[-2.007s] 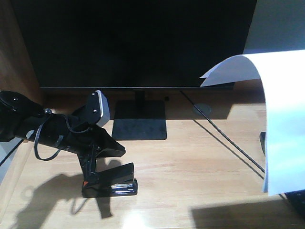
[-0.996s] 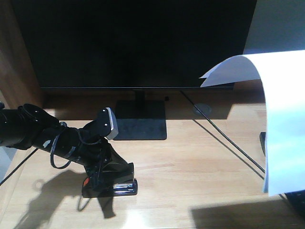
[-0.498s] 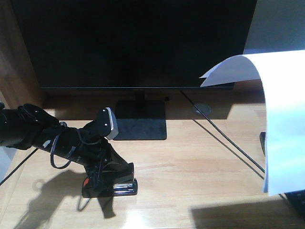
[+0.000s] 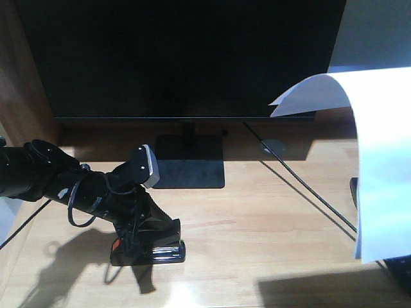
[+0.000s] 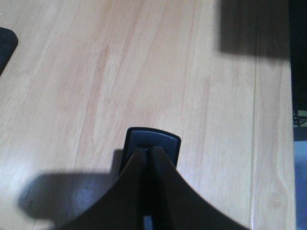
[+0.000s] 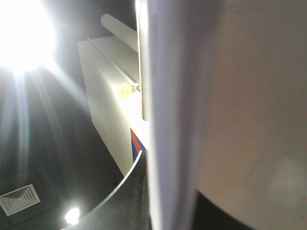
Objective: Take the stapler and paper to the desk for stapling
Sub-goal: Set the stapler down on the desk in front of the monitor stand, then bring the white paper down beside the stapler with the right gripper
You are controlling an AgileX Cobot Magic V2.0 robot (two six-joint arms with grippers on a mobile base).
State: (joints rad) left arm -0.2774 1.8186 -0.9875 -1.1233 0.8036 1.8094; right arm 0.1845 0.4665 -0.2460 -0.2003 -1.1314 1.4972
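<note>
The black stapler (image 4: 164,251) with its orange-red rear patch sits on the wood-grain desk (image 4: 257,224) at the front left. My left gripper (image 4: 138,234) lies along its top with the fingers shut. In the left wrist view only the stapler's front end (image 5: 152,139) shows past the gripper (image 5: 148,149), on the desk (image 5: 144,57). The white paper (image 4: 379,160) hangs curled in the air at the right. In the right wrist view my right gripper (image 6: 153,191) is shut on the paper (image 6: 168,96). The right gripper is out of the front view.
A large dark monitor (image 4: 180,58) on a flat black stand (image 4: 188,170) fills the back. A black cable (image 4: 302,189) runs diagonally from under the monitor past the round cable hole (image 4: 272,147) to the right. A keyboard corner (image 4: 401,266) lies at the front right.
Earlier my left arm was higher, fingers pointing down at the stapler's rear. It has since swung down along the stapler. The paper and stapler have not moved.
</note>
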